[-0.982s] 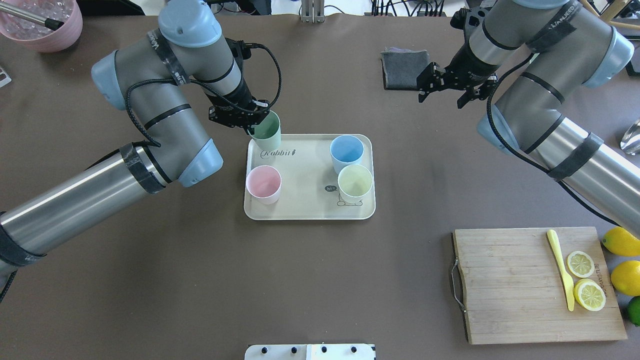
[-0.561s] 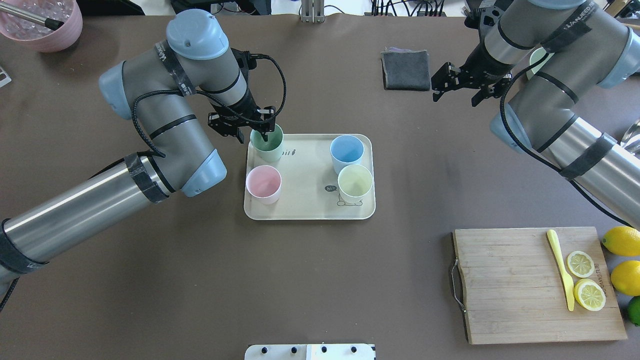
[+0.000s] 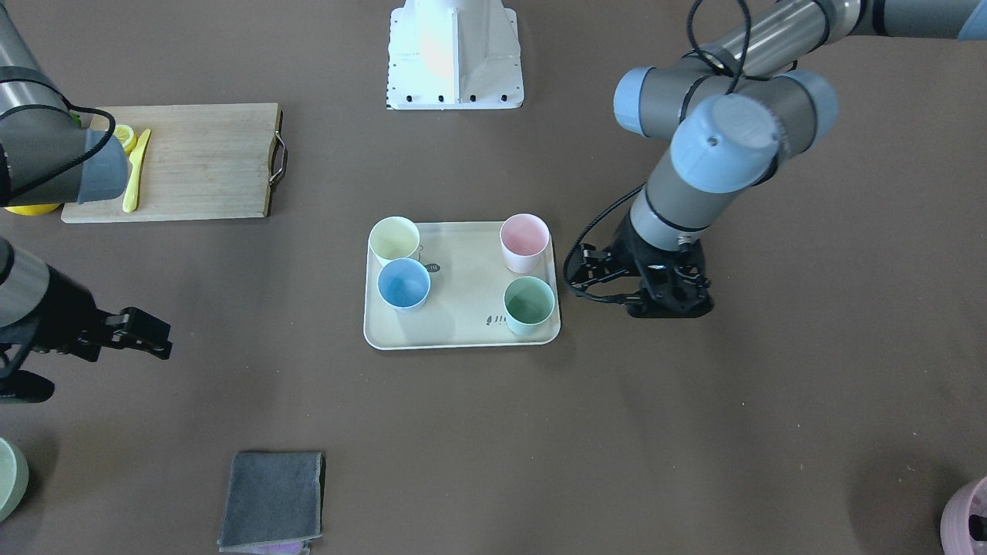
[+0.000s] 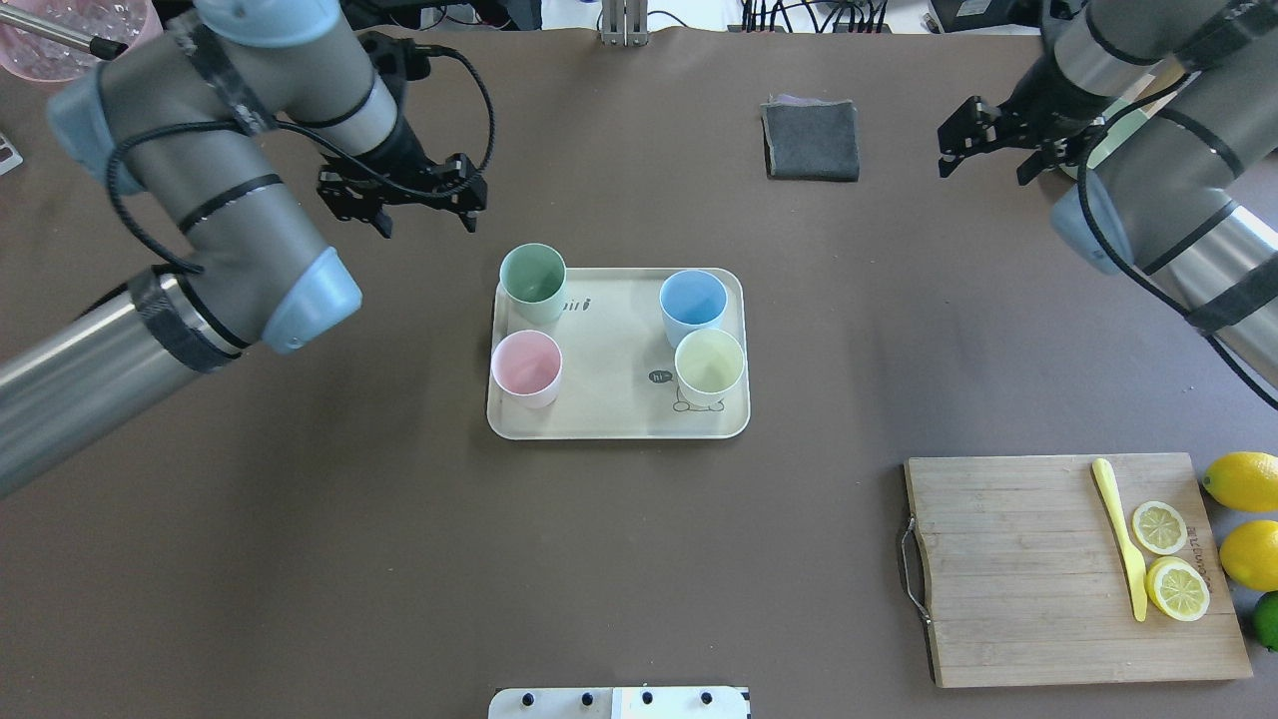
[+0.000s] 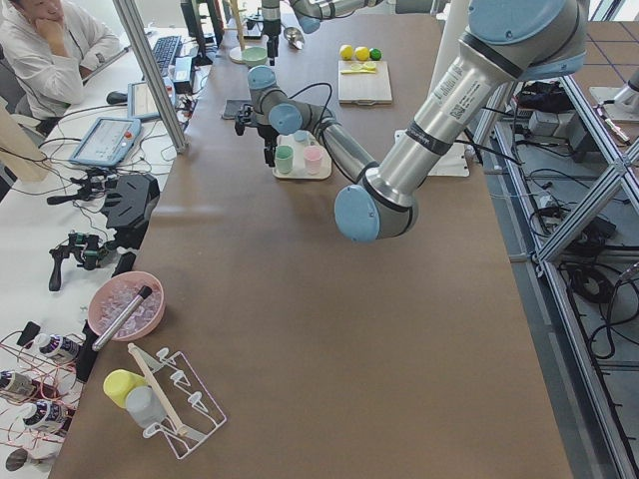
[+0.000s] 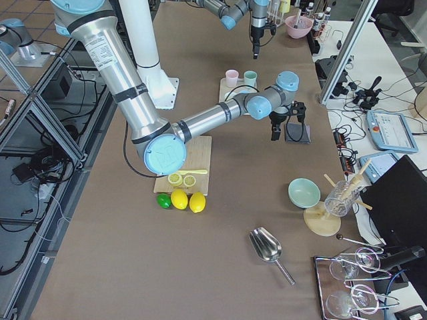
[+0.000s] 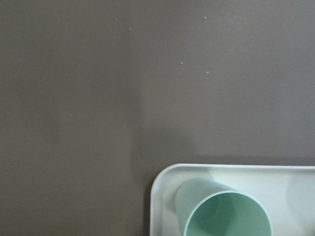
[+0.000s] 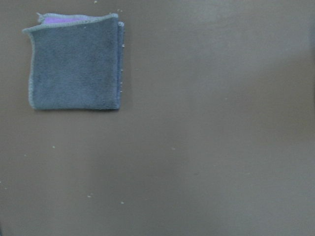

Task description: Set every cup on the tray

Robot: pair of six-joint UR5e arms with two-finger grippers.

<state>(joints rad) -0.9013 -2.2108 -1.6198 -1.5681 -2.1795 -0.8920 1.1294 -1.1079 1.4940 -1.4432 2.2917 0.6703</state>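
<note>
The cutting board (image 4: 1008, 569) lies at 4 o'clock of the tray (image 4: 609, 399), which holds the pink cup (image 4: 526, 365), yellow cup (image 4: 710, 364), green cup (image 4: 532, 280) and blue cup (image 4: 692, 300) (all upright). Beyond, the left gripper (image 4: 426, 220) hangs spread and empty at 10 o'clock, the right gripper (image 4: 983, 170) likewise at 2, a folded cloth (image 4: 811, 140) at 1.

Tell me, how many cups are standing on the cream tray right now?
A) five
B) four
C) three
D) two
B: the green cup, pink cup, blue cup and pale yellow cup all stand upright inside the rim of the tray.
</note>
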